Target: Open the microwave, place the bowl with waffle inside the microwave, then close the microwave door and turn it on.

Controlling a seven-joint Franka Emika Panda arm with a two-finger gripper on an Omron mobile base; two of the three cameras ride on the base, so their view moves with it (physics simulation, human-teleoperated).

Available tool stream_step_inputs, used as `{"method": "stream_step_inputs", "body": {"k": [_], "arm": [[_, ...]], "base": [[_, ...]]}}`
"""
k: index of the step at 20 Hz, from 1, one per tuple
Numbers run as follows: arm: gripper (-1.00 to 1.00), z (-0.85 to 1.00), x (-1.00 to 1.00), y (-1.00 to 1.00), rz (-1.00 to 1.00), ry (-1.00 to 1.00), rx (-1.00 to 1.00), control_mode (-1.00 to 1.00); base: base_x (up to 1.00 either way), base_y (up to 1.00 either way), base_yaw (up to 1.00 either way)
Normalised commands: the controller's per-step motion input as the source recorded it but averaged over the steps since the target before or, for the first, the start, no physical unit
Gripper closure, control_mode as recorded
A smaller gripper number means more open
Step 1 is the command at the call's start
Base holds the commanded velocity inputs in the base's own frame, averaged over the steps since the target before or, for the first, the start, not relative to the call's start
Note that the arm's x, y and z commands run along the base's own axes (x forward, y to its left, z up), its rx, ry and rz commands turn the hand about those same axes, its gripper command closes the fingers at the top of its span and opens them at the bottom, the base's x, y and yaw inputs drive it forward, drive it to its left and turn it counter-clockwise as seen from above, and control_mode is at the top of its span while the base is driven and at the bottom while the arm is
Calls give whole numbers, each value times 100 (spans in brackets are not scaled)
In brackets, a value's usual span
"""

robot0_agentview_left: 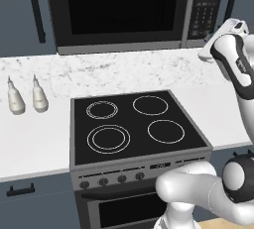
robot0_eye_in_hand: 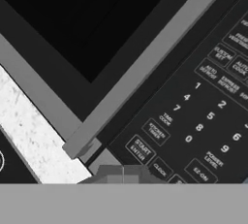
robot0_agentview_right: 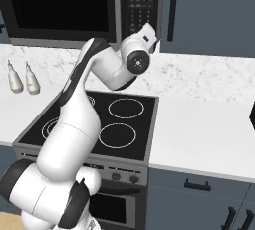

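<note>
Microwave (robot0_agentview_left: 121,12) up at the top of the left base view, above the black stove (robot0_agentview_left: 134,124). Microwave door (robot0_agentview_left: 119,10) shut flat in its grey frame. Button panel (robot0_eye_in_hand: 203,116) big on the right of the hand view, with a start button (robot0_eye_in_hand: 140,149) low in the middle. Probably the last step: turning it on.

No bowl or waffle to see from outside; likely behind the dark glass, but cannot tell.

Buttons hard and flat, stuck to a heavy box that will not slide. Nothing to grab here. Best to poke the start button with the tip, softly and straight.

Arm bent up high from the base, elbow over the stove in the right base view. Gripper (robot0_agentview_right: 156,41) reaching up to the bottom of the panel, very near it. Fingers pressed together, holding nothing, good for poking.

Two small bottles (robot0_agentview_left: 25,96) on the white tabletop (robot0_agentview_left: 30,139) at the left, far from the arm.
</note>
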Motion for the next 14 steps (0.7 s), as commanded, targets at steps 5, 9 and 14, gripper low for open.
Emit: {"method": "stream_step_inputs", "body": {"k": [5, 9, 14], "arm": [[100, 0, 10, 0, -4, -2, -7, -100], [100, 0, 21, 0, -7, -2, -10, -100], [100, 0, 18, 0, -6, -2, -8, -100]], "base": [[0, 0, 0], [0, 0, 0], [0, 0, 0]]}}
